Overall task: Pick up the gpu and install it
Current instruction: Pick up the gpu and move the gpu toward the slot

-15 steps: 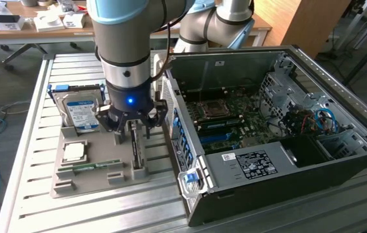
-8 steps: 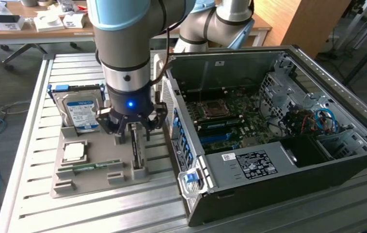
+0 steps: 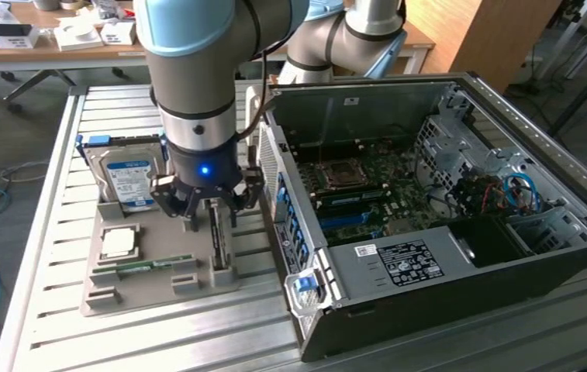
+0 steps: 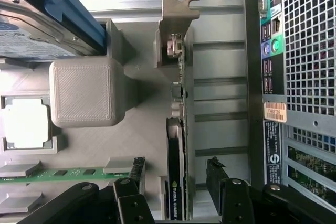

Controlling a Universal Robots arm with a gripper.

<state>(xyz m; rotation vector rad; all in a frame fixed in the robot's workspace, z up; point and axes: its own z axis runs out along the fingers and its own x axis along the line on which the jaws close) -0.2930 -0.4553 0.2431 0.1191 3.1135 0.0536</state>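
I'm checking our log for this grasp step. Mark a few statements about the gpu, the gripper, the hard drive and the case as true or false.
1. The gpu stands on edge in the gray holder. True.
2. The gripper is shut on the gpu. False: its fingers are open, one on each side of the card, with gaps showing.
3. The hard drive with the blue label sits in the same holder. True.
4. The computer case is closed. False: its side is open and the motherboard shows.
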